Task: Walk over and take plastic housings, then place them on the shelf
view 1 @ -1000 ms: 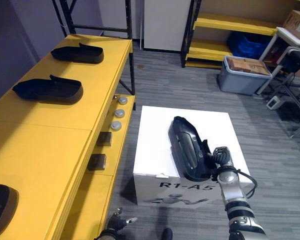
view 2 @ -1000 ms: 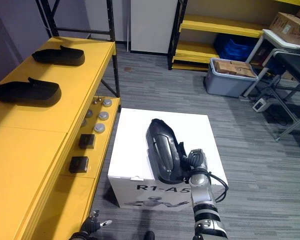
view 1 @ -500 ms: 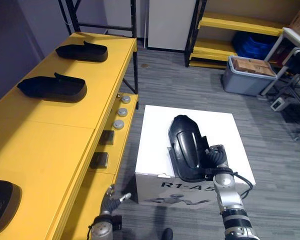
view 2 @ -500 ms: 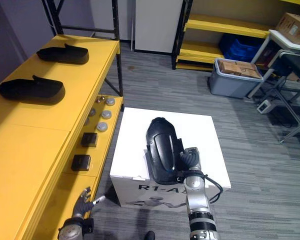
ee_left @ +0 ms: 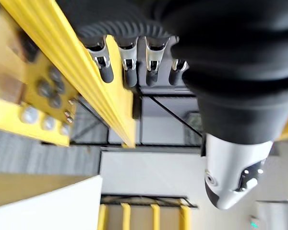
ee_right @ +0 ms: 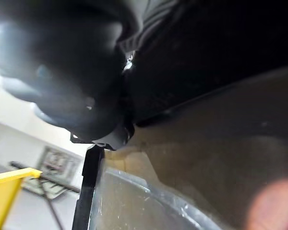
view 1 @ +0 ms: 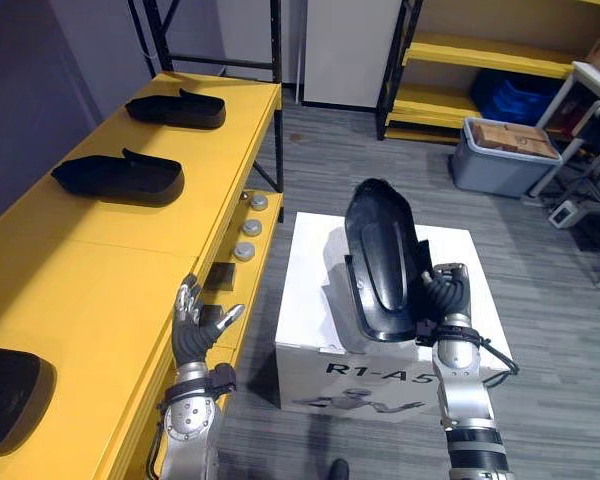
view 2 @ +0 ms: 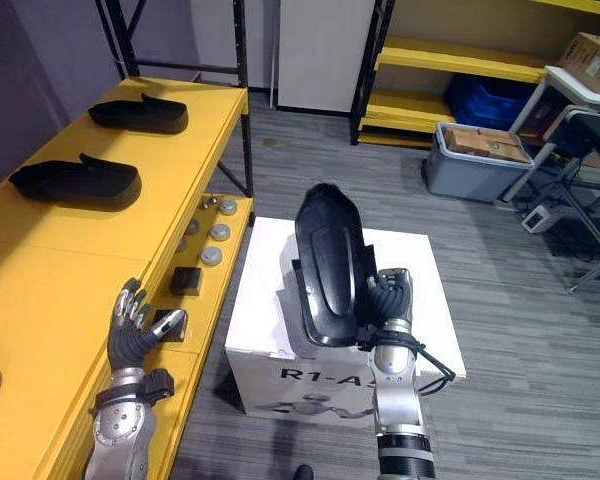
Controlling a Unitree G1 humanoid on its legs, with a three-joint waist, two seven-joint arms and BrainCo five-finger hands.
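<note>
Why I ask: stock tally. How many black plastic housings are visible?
4. On the yellow shelf: far black plastic housing, middle housing, near housing partly cut off. The right robot hand grips the fourth housing above the white box. More may be hidden.

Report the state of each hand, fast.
Left hand: open, empty, beside the yellow metal shelf.
Right hand: shut on the long black plastic housing, over the white cardboard box.

Grey carpet floor, yellow rack behind
</note>
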